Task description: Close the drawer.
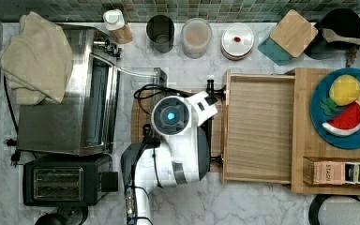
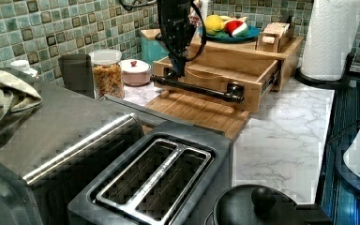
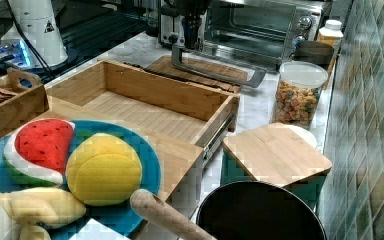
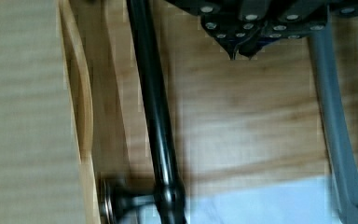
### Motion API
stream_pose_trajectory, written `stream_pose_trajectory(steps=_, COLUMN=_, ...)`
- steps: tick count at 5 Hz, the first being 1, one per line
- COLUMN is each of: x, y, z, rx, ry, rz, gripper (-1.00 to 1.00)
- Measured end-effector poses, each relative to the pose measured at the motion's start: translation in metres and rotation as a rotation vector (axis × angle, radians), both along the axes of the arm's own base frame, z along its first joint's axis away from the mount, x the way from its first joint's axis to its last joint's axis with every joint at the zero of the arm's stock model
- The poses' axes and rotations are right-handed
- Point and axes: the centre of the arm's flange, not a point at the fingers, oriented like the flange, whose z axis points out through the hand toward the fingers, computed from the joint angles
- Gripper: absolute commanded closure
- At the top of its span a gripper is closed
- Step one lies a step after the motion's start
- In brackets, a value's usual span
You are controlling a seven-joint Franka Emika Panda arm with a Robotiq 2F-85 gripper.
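Observation:
The drawer (image 1: 260, 133) is a light-wood tray standing pulled out of its wooden stand (image 1: 304, 136), with its inside bare (image 3: 145, 112). A black bar handle (image 2: 194, 87) runs across its front. My gripper (image 2: 178, 70) hangs straight down just in front of that handle, over the darker cutting board (image 2: 201, 112). In the wrist view the fingertips (image 4: 235, 50) meet in a point, shut on nothing, a short way from the black bar (image 4: 156, 116). In the top view my arm's wrist (image 1: 171, 116) covers the gripper.
The toaster oven (image 1: 84, 108) has its door down, and its grey door handle (image 3: 215, 70) lies close behind my gripper. A black toaster (image 1: 58, 185), jars (image 1: 196, 36) along the tiled wall, a plate of toy fruit (image 1: 342, 108) and a paper towel roll (image 2: 333, 33) stand around.

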Motion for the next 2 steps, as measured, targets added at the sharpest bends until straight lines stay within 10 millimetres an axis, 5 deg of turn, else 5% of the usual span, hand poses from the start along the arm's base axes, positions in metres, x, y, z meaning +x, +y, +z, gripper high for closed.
stream_pose_trajectory(steps=2, x=0.000, y=0.028, z=-0.042, rx=-0.040, ry=0.020, rz=-0.068, gripper=1.00)
